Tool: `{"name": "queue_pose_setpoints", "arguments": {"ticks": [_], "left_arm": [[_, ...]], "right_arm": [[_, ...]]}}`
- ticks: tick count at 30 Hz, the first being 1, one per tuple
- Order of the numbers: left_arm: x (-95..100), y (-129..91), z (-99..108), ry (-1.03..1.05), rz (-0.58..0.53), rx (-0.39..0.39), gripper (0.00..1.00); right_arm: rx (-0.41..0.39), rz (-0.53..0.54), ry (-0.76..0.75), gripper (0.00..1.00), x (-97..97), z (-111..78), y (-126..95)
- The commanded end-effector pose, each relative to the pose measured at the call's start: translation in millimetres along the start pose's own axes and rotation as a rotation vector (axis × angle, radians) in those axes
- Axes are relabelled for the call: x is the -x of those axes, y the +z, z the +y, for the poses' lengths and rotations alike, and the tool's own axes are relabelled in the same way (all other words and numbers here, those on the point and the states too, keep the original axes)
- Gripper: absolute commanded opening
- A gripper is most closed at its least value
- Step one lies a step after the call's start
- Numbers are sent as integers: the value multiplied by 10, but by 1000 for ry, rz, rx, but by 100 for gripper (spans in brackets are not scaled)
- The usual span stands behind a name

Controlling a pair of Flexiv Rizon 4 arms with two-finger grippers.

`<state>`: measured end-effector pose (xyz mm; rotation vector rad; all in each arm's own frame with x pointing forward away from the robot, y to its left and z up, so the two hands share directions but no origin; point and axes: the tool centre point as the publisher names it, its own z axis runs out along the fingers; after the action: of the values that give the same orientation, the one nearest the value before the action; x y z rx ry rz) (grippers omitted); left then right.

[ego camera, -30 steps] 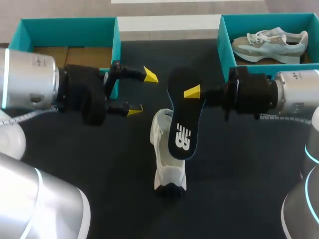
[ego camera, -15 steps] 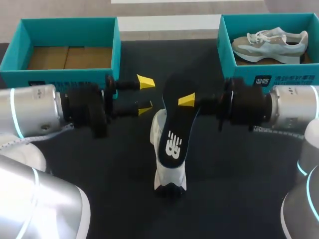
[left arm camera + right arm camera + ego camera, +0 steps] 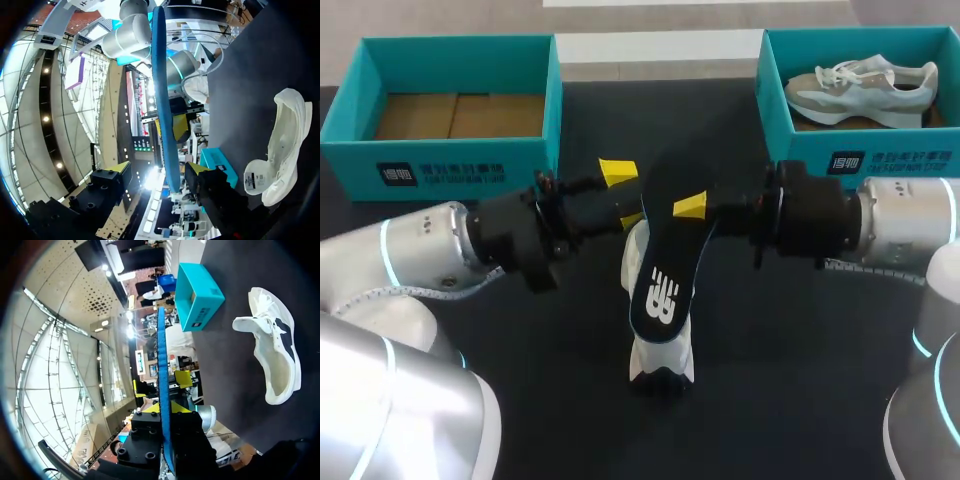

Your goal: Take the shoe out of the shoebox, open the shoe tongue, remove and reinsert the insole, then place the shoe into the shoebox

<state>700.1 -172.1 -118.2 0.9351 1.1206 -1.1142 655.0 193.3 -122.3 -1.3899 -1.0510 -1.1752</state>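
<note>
Pinches insole (image 3: 665, 250) from 3 o'clock in right gripper (image 3: 686, 207), spreads left gripper (image 3: 623, 196) around it from 9 o'clock; risks dropping it on early release.

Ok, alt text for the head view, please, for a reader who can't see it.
The right pincer holds a black insole over a white shoe on the dark table, with the open left pincer close beside the insole's far end. Behind stand the teal left shoebox, cardboard floor showing, and the right shoebox, holding a second shoe.
</note>
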Motion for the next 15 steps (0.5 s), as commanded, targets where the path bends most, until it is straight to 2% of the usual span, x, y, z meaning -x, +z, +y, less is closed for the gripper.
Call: {"name": "queue_pose_setpoints", "arguments": {"ticks": [1,8,15], "left_arm": [[-24,22,1,4,16,-11,75],[-52,95,-18,5,44,-35,71],[-85,163,-28,1,69,-58,58]], "right_arm": [[-2,-25,1,0,-32,28,38],[6,-65,4,0,6,41,58],[17,-99,2,0,56,38,82]]}}
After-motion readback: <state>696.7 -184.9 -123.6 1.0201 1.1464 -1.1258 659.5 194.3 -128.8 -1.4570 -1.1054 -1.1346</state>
